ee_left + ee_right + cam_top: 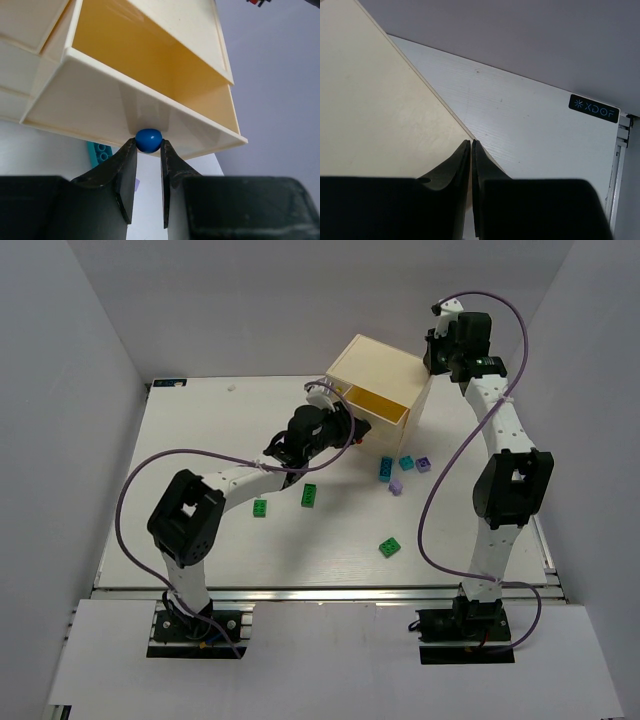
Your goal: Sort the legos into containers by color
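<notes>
The cream chest [385,370] stands at the back of the table, one drawer [378,406] pulled out and showing a yellow inside. My left gripper [341,426] is shut on that drawer's blue knob [148,139]; the drawer front [90,102] fills the left wrist view. My right gripper [438,358] is shut, its tips [471,143] at the chest top's [375,110] back right edge. Loose legos lie on the table: green [260,507], [309,496], [389,547], teal [385,469], [407,463] and lilac [423,464], [395,486]. A teal lego [100,152] shows under the drawer.
The white table [200,440] is walled in by pale panels on the left, back and right. Purple cables loop off both arms. The right arm's upper link [512,485] stands over the table's right edge.
</notes>
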Robot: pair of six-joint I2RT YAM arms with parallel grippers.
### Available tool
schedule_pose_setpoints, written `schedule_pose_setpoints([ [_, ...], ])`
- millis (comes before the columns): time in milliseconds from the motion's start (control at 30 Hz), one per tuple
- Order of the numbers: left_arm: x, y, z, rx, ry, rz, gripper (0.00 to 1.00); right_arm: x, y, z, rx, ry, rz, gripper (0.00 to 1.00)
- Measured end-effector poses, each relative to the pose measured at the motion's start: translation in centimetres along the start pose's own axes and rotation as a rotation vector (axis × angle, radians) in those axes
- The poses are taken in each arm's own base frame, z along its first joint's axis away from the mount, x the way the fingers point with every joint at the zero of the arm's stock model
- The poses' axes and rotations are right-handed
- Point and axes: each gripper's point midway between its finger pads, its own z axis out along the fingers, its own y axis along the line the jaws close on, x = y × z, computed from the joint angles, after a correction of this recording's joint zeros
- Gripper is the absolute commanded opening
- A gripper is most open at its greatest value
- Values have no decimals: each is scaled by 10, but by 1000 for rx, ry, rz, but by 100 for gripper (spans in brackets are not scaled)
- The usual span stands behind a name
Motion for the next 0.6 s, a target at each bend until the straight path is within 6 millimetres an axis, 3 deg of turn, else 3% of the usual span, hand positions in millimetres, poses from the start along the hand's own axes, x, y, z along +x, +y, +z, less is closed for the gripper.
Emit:
schedule_pose_setpoints([
  [267,2,-1,-23,1,3,0,16,0,0,1,7,3,-1,10],
  [300,3,-1,-24,2,3,0,17,0,0,1,8,3,-1,11],
  [333,3,-1,-24,1,4,0,26,0,0,1,8,3,-2,14],
  [433,4,-1,-24,4,7,1,41,0,4,1,-9,2,2,43],
  [467,4,-2,-24,8,10,4,51,0,6,1,-23,0,0,54],
  [533,5,-5,-24,21,19,7,56,0,12,1,-50,-9,-6,63],
  [600,3,-10,-24,38,22,7,60,0,17,-1,-82,-24,-15,67],
])
